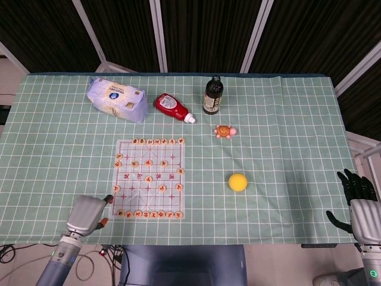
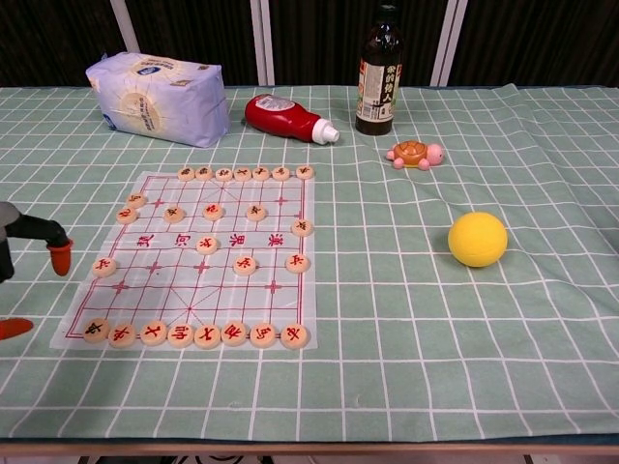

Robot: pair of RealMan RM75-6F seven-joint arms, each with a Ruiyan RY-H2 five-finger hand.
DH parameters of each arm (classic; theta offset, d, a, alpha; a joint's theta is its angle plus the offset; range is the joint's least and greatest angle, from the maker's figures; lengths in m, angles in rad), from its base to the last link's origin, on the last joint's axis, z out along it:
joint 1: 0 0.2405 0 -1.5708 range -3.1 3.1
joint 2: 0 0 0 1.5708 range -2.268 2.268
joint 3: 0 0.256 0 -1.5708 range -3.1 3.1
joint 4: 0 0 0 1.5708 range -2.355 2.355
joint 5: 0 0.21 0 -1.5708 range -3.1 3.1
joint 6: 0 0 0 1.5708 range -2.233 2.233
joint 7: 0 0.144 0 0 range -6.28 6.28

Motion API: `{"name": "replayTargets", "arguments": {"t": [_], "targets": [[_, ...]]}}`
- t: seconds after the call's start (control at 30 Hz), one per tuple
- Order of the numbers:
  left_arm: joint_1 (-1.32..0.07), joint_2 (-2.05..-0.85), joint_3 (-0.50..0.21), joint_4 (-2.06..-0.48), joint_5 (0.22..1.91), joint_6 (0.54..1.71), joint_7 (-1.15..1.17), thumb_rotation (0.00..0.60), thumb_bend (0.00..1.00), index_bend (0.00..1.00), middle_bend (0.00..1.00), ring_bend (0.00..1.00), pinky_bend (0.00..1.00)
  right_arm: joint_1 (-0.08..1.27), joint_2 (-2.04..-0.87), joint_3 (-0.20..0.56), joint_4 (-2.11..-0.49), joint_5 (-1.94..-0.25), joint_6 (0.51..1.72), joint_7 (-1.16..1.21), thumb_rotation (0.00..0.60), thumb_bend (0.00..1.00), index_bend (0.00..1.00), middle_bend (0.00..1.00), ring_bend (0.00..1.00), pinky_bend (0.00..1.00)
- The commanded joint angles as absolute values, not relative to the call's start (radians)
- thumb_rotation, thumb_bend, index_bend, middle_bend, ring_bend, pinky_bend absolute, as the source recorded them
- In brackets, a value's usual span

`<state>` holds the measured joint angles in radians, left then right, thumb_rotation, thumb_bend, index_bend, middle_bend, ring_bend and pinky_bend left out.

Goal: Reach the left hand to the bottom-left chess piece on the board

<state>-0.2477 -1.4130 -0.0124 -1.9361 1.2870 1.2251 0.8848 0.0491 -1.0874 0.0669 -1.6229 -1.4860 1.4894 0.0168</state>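
Observation:
The chess board (image 1: 140, 192) (image 2: 193, 295) lies left of centre on the green checked cloth, with round wooden pieces on it. Its bottom-left piece (image 1: 121, 213) (image 2: 96, 330) sits at the near-left corner of the front row. My left hand (image 1: 87, 213) (image 2: 21, 236) hovers just left of that corner, holding nothing. One orange-tipped finger (image 2: 60, 257) points toward the board's left edge, and the thumb tip shows below it. It is a short way from the piece and does not touch it. My right hand (image 1: 360, 205) rests at the table's near-right edge with its fingers spread.
A tissue pack (image 1: 116, 99) (image 2: 157, 97), a red ketchup bottle (image 1: 172, 107) (image 2: 285, 118) and a dark bottle (image 1: 213, 95) (image 2: 378, 72) stand behind the board. A turtle toy (image 1: 224, 131) (image 2: 416, 154) and a yellow ball (image 1: 238, 182) (image 2: 477, 239) lie to its right.

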Motion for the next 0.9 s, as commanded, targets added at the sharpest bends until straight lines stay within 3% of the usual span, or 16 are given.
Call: {"name": "replayTargets", "arguments": {"t": [0.03,0.4,0.9], "targets": [[-0.267,-1.468,-0.017,-1.938,1.253,1.228,0.929,0.600,0.19,0.43,1.00,1.00,1.00,0.049,-1.087,0.066,-1.624,-1.487,1.489,0.018,0.600,0.27,0.00,0.00,0.00,0.00],[-0.299,-1.581,-0.020,-1.879,1.200,1.249,0.978,0.600,0.19,0.48,1.00,1.00,1.00,0.050,-1.084,0.067,-1.627,-1.483,1.485,0.025,0.600,0.27,0.00,0.00,0.00,0.00],[-0.326,-1.627,-0.012,-1.842,1.149,1.263,0.966,0.600,0.19,0.49,1.00,1.00,1.00,0.050,-1.083,0.067,-1.628,-1.482,1.483,0.031,0.600,0.27,0.00,0.00,0.00,0.00]]}}
